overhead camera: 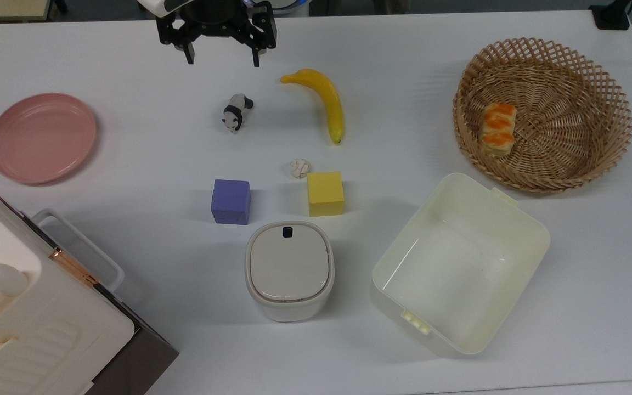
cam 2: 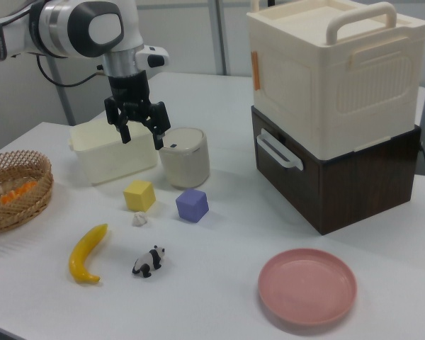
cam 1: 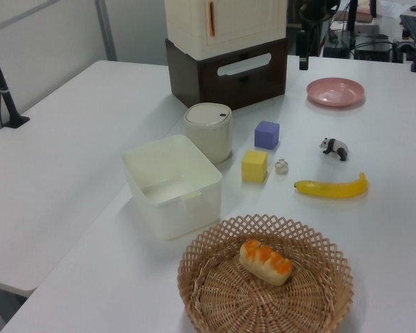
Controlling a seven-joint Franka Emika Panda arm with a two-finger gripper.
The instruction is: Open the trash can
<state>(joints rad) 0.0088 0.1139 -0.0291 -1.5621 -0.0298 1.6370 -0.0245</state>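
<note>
Above the trash can (overhead camera: pixel 289 270) you have open air, its lid uncovered. In the top view, the purple cube (overhead camera: pixel 231 201) and yellow cube (overhead camera: pixel 325 193) stand just beyond it with a gap between them — the paper ball (overhead camera: pixel 298 168) sits past that gap. The cream tub (overhead camera: pixel 458 263) crowds the top view's right, the big white box (overhead camera: pixel 30 323) the top view's left.

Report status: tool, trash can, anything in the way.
Tool open, empty, high over the top view's upper table edge. Trash can lid shut, black button untouched. Purple cube and yellow cube sit just before the can; panda along the way.
</note>
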